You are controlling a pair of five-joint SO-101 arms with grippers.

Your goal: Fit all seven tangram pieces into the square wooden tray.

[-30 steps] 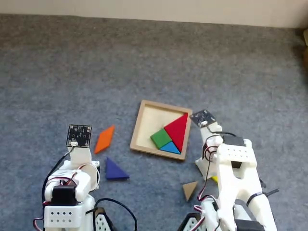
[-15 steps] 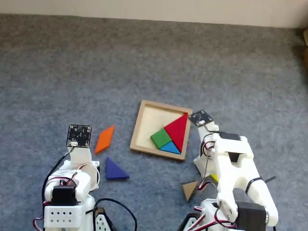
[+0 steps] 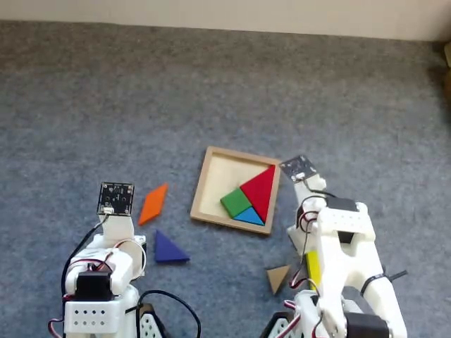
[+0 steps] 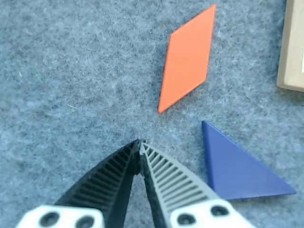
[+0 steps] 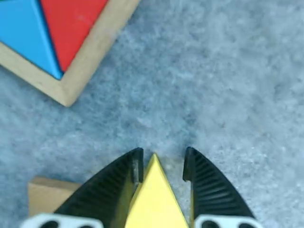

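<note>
The square wooden tray holds a red triangle, a green square and a light blue triangle. My right gripper is open around the tip of a yellow triangle, just off the tray's near right corner; the yellow piece lies flat under the right arm. A tan triangle lies beside it. My left gripper is shut and holds nothing. It hovers over the carpet near the orange parallelogram and the dark blue triangle.
Grey carpet covers the whole table. The orange parallelogram and dark blue triangle lie left of the tray. The tray's far left half shows bare wood.
The right arm pushed slightly forward and came back, and more of the yellow piece now shows at its gripper. The left arm has not moved.
</note>
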